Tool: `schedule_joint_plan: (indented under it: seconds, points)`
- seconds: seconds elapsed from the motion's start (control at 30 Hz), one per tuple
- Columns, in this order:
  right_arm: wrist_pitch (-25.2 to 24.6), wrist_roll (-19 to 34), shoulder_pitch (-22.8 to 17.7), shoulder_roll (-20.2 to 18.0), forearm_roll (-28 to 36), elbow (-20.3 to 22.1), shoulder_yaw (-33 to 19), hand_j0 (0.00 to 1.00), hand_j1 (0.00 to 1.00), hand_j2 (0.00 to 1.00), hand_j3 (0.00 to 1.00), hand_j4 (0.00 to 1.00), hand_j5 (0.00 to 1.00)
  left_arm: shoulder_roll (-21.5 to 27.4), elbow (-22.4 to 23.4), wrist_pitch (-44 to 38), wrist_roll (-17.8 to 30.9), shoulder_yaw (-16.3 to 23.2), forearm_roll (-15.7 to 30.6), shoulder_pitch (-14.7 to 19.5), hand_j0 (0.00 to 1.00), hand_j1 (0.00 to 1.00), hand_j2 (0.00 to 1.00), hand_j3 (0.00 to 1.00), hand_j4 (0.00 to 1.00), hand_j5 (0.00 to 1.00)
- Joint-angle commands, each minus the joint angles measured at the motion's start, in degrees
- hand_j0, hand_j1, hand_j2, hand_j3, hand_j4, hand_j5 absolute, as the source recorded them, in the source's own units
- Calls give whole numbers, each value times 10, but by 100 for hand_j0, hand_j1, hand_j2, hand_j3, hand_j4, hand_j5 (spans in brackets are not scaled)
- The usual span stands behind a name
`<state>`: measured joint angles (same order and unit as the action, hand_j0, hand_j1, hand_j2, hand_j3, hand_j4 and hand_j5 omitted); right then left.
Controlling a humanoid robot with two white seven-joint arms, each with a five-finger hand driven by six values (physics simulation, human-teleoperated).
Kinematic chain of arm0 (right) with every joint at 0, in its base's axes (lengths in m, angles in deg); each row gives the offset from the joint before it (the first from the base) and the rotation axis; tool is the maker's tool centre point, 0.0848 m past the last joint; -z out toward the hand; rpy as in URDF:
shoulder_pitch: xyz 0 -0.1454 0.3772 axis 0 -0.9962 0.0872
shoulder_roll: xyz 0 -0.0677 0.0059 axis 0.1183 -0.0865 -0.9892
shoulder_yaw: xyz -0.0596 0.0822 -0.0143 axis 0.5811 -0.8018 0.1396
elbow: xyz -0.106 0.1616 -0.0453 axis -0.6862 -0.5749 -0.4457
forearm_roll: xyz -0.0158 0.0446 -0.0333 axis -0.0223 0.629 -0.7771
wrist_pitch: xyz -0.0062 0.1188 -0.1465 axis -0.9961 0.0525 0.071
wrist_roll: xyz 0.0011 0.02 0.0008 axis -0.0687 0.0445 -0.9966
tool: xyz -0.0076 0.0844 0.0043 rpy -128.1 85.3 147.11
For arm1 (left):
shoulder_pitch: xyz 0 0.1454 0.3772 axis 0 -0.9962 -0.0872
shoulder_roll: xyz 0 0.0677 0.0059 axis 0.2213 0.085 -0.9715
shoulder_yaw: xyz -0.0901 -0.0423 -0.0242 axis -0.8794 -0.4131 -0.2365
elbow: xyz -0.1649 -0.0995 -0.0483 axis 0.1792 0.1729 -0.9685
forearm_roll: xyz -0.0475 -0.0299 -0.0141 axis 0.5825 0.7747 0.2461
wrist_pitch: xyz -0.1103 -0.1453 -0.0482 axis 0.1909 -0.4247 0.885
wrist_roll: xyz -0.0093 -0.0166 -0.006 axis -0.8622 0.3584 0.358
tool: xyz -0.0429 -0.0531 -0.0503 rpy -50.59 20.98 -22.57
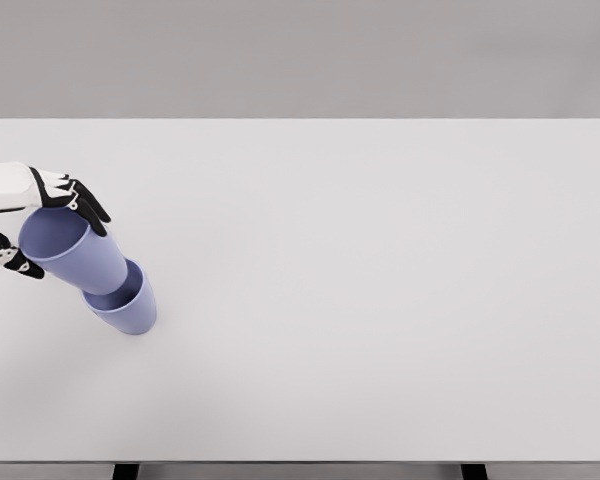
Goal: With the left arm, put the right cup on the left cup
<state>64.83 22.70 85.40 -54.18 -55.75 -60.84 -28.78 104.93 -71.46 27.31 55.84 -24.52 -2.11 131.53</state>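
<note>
where the white left arm [2, 187] comes in from the picture's left edge, the left robot hand [42, 225] sits at the mouth of the upper cup [72, 250], its black fingers [83, 203] laid over the far side of the rim and a thumb [10, 258] showing on the near side, so the robot hand is closed around that cup and holding it by the rim. the upper cup is a pale violet tumbler, tilted so that its open mouth leans toward the arm and its base points down and to the right. that base sits inside the mouth of the lower cup [128, 307], a second violet tumbler of the same colour, so the two are nested; how deep the upper one has gone in cannot be told. the lower cup stands on the counter [380, 280], just below and to the right of the upper cup, and it too looks slightly tilted. the counter is a plain white surface that stretches from the cups far to the right and toward the grey wall [300, 55] behind. two dark legs [126, 470] of the counter show at the bottom edge, one almost straight below the lower cup, the other well off to the right.
</note>
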Motion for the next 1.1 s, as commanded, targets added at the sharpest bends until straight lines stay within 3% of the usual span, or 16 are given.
schedule_joint_plan:
  seconds: [0.0, 1.07]
  points:
    - [0, 0, 0, 0, 0, 0, 0, 100, 100, 100, 100, 100, 100, -3, 2, -2, 0, -1, 4, 0, 60, 60, 60, 60, 60, 60]
    - [0, 0, 0, 0, 0, 0, 0, 100, 100, 100, 100, 100, 100, -25, 23, -2, 0, -1, -7, -18, 61, 61, 61, 61, 61, 61]
